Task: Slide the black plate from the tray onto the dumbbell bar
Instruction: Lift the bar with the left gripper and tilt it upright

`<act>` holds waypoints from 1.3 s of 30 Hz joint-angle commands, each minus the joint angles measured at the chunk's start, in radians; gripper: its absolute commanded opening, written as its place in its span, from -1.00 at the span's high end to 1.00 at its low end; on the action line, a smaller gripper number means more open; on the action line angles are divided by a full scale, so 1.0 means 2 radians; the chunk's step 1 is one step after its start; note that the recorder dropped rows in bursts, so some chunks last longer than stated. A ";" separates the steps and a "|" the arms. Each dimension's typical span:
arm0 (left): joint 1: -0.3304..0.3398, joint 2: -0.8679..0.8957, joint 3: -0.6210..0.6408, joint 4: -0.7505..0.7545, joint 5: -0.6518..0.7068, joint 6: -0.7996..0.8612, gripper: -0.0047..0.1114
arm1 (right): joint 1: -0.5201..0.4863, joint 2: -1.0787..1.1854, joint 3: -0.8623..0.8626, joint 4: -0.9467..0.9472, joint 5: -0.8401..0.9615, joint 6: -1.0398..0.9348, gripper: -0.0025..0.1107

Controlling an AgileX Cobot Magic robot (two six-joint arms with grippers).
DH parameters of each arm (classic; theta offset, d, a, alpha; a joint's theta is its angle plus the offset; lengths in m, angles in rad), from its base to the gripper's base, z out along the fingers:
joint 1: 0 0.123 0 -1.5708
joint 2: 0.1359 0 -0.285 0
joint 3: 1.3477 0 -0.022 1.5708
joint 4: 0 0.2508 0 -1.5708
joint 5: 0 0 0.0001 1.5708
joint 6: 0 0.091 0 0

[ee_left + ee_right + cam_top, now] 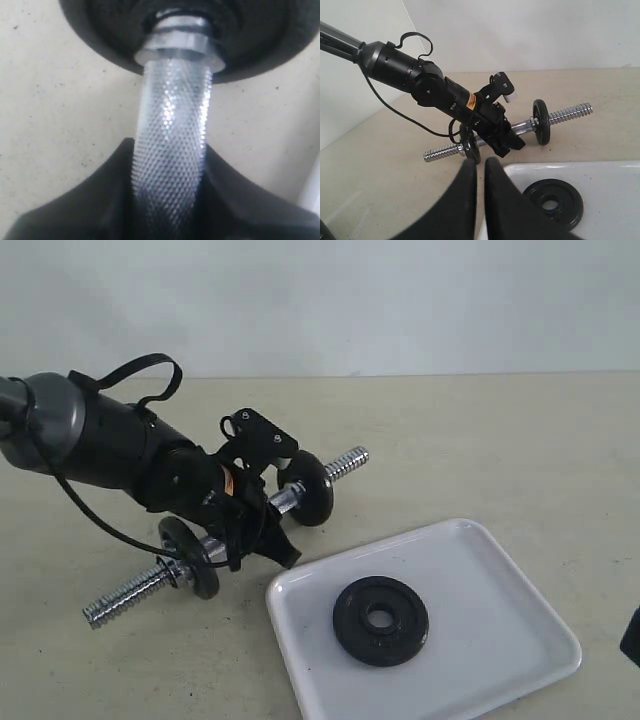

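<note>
Left wrist view crops the dumbbell bar [170, 165] — ends unseen.

In the exterior view the left gripper [258, 538] covers the middle of the dumbbell bar [345, 462]. The left arm [90, 440] runs off the picture's left edge, and a dark corner [632, 637] at the right edge shows too little to name. Close up in the left wrist view, the fitted disc [100, 30] is blurred and cut by the top edge. The dark fingers [75, 215] run out at the bottom, and whether they press the bar cannot be told. A white strip [312, 185] at the side is unclear. In the right wrist view the right gripper [481, 167] hides part of the black plate [565, 205], and the tray [620, 175] is cut off by the picture's edges.
</note>
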 commanded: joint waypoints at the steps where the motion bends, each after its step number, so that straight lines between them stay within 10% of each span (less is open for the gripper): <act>1: -0.004 0.029 0.008 -0.018 0.032 -0.011 0.84 | 0.000 -0.001 0.002 0.001 -0.003 -0.006 0.91; 39: -0.004 -0.254 0.194 0.046 -0.012 -0.020 0.84 | 0.000 -0.001 0.002 0.001 0.002 -0.006 0.91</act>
